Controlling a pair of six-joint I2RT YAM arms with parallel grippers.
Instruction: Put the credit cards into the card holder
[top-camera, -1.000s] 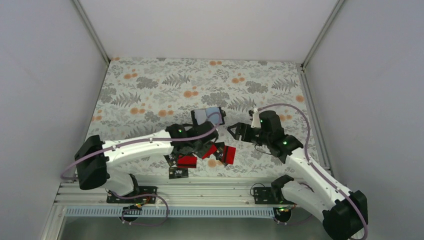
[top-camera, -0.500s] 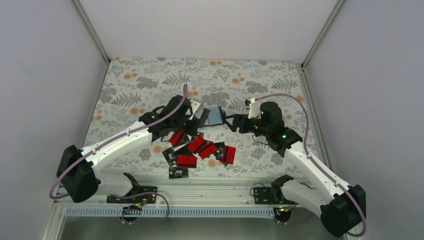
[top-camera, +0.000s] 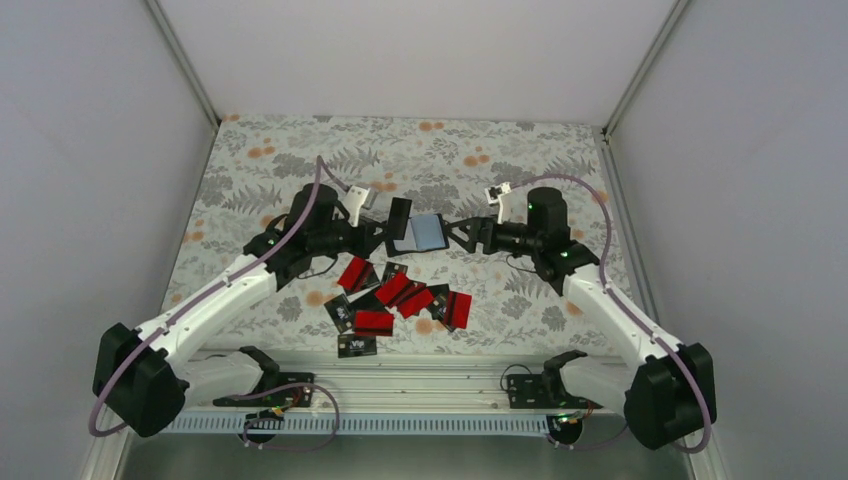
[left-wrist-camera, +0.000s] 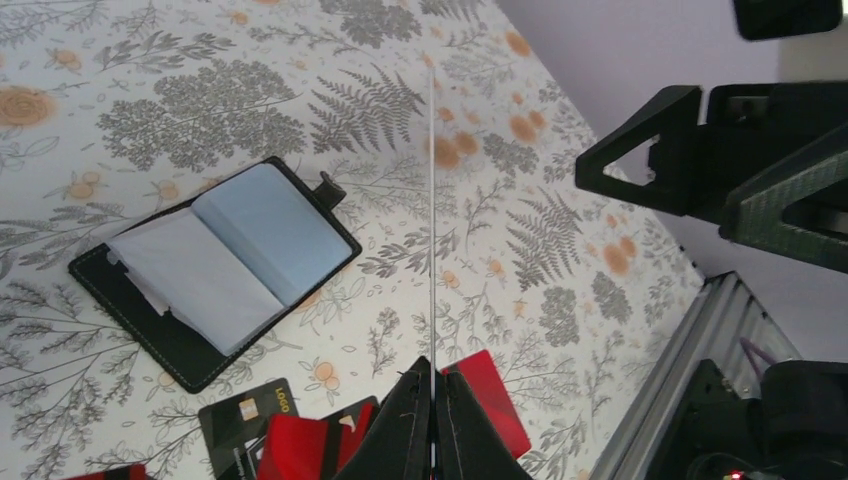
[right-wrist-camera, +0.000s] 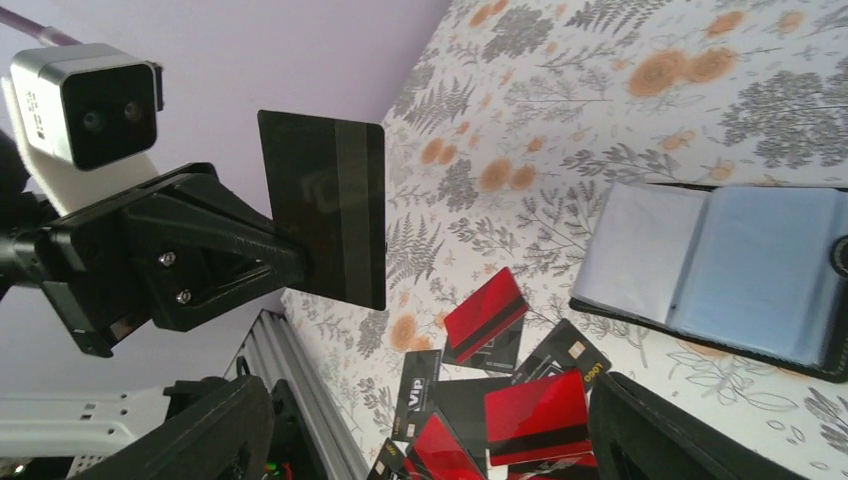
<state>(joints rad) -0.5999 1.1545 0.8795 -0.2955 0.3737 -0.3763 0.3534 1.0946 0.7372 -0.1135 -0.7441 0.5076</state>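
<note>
The card holder (top-camera: 428, 233) lies open mid-table, its light blue-grey inside up; it also shows in the wrist views (left-wrist-camera: 215, 268) (right-wrist-camera: 740, 268). My left gripper (top-camera: 386, 228) is shut on a black credit card (top-camera: 401, 213), held on edge above the holder's left side. That card shows as a thin line (left-wrist-camera: 432, 200) in the left wrist view and as a dark rectangle (right-wrist-camera: 326, 205) in the right wrist view. My right gripper (top-camera: 456, 237) stands open just right of the holder, holding nothing. Several red and black credit cards (top-camera: 400, 300) (right-wrist-camera: 535, 415) lie scattered in front of the holder.
A lone black card (top-camera: 357, 345) lies near the table's front edge, by the metal rail (top-camera: 420, 375). White walls close in the patterned table at the back and on both sides. The two grippers face each other closely across the holder.
My left gripper rose from the card pile with the black card and moved back to the holder's left side. My right gripper moved left and back, closer to the holder.
</note>
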